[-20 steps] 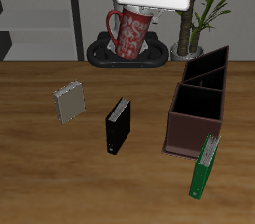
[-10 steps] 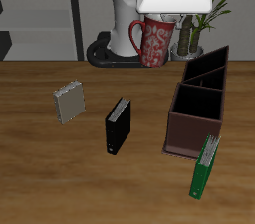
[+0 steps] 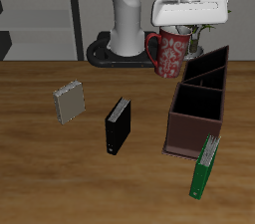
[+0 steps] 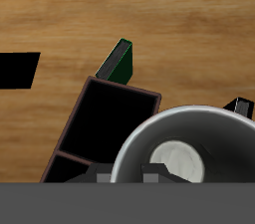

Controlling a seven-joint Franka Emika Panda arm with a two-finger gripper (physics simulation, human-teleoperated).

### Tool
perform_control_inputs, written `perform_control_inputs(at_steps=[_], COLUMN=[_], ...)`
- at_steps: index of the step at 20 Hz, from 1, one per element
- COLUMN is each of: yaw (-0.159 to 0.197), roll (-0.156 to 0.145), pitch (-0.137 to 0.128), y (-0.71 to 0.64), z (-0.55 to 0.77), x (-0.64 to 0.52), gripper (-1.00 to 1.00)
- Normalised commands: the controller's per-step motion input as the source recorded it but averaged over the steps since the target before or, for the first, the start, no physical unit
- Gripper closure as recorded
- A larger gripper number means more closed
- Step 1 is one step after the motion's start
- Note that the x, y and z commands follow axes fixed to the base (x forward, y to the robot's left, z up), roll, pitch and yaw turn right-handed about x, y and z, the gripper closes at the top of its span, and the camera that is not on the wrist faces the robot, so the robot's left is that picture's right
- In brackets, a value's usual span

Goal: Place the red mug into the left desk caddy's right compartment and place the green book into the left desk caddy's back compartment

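From the outside view, I see my arm standing tall at the back of the table (image 3: 40, 168), bent over at the top. The end effector (image 3: 177, 31) hangs down from the white wrist block and is closed on the rim of the red mug (image 3: 170, 53). The mug is up in the air, off the table. Its handle sticks out to the side, away from the left desk caddy (image 3: 200, 101). The mug hangs just beside the far end of the caddy, a bit above it. The caddy is a long dark box with black walls inside. Its right compartment (image 3: 196, 118) is the wide squarish part at the end nearest the table's front edge. The green book (image 3: 205, 167) stands upright just in front of that near end, with its foot on the table. It is well apart from the end effector. A black book (image 3: 118, 125) stands out on the table, and a grey book (image 3: 69, 102) lies farther off.

From the wrist view, I look right down into the mug (image 4: 184, 158). Its pale inside and round rim are very close below me. Past the mug I see the caddy's right compartment (image 4: 112, 118), black inside. The green book (image 4: 117, 64) stands upright just beyond its far edge. The fingers (image 4: 104, 178) show only as grey bits at the mug's rim.
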Motion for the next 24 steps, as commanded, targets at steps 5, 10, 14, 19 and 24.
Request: perform_control_inputs(at_steps=[5, 10, 14, 19, 24], yaw=[0.087, 0.071, 0.068, 0.045, 0.03], roll=[0.035, 0.002, 0.009, 0.017, 0.021], pitch=[0.002, -0.014, 0.003, 0.016, 0.014], y=[0.37, 0.11, 0.15, 0.16, 0.2], z=[-0.14, -0.06, -0.13, -0.15, -0.15], x=[0.06, 0.19, 0.25, 0.06, 0.08], gripper=[1.0, 1.0, 1.0, 1.0, 1.0])
